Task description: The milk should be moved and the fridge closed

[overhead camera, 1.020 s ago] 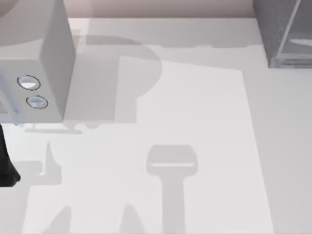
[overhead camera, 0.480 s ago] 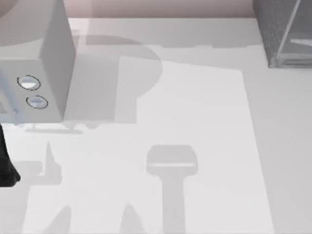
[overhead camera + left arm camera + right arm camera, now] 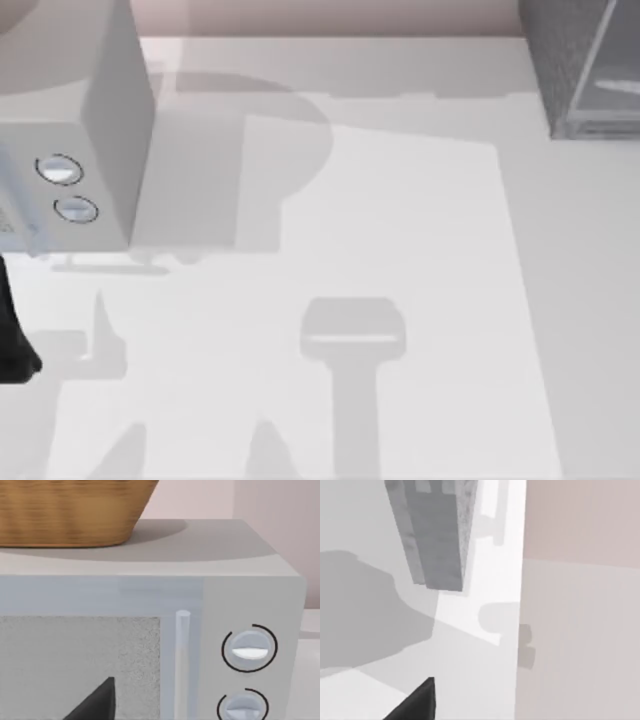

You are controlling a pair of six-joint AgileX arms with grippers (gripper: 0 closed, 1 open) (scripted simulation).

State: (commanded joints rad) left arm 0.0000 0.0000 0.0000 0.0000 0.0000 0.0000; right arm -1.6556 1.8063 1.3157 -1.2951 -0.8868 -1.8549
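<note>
- Top view: fridge (image 3: 585, 70) at the table's (image 3: 400, 250) far right corner; pale two-dial box (image 3: 70, 130) at left.
- Jaw state of both grippers: cannot tell.

Matte black, wedge-shaped pincer finger (image 3: 97, 702), no markings.

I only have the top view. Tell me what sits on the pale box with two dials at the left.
Observer: A brown woven basket stands on the microwave's roof; the left wrist camera sees it.
Operator: Describe what else that camera faces.
Observer: The microwave's front: a speckled window, with an upright handle between it and the dials.
Operator: Now give me the right wrist.
Observer: It looks at the fridge on the table, with a pink wall past the table's edge.
</note>
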